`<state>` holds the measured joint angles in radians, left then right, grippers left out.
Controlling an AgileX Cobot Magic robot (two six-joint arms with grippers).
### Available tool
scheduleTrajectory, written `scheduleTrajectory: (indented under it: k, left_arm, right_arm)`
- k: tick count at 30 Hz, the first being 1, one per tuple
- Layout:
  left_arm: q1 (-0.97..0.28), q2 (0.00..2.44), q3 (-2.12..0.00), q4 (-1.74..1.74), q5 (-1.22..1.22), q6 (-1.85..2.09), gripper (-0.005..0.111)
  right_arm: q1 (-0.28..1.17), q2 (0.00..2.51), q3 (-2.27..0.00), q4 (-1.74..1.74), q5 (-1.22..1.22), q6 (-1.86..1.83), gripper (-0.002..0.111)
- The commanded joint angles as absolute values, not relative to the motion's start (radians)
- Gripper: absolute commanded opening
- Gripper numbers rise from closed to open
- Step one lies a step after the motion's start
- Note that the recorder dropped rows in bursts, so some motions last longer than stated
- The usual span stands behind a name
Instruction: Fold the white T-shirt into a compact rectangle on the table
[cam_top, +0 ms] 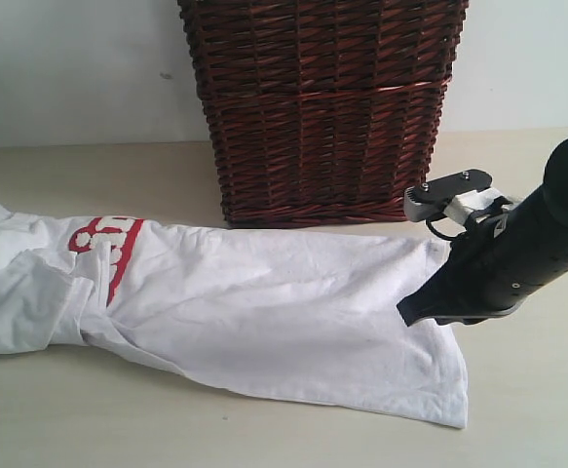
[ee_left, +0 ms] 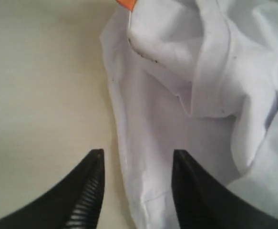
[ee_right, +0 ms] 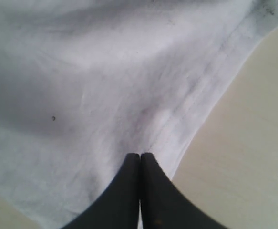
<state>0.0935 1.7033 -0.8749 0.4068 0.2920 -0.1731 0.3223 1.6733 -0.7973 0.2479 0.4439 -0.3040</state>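
The white T-shirt (cam_top: 264, 292) lies stretched lengthwise along the table (cam_top: 69, 419), with red lettering (cam_top: 108, 239) towards its bunched left end. My right gripper (cam_top: 407, 314) hovers over the hem end at the right. In the right wrist view this gripper (ee_right: 139, 155) is shut, and its tips are above the T-shirt (ee_right: 105, 71) just inside the hem. My left gripper (ee_left: 136, 157) is open. One finger (ee_left: 88, 191) is over the bare table (ee_left: 43, 86) and the other over the T-shirt (ee_left: 177, 95) near its orange tag (ee_left: 127, 4). The shirt's edge runs between the fingers.
A tall dark wicker basket (cam_top: 322, 107) stands at the back, right behind the shirt's middle. A pale wall rises behind it. Bare table (ee_right: 253, 143) runs along the front and to the right of the hem.
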Motion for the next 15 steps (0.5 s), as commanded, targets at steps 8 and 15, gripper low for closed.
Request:
scheduleTrajectory:
  k: [8,15]
  left_arm:
    - [0.096,1.957,-0.893,0.459,-0.042,-0.162,0.048]
    - [0.096,1.954,-0.895,0.388,-0.255,-0.164,0.04]
  right_arm:
    - [0.325,1.664,-0.794,0.253,0.427,-0.324,0.0]
    - [0.325,1.664,-0.794,0.253,0.425,-0.324,0.0]
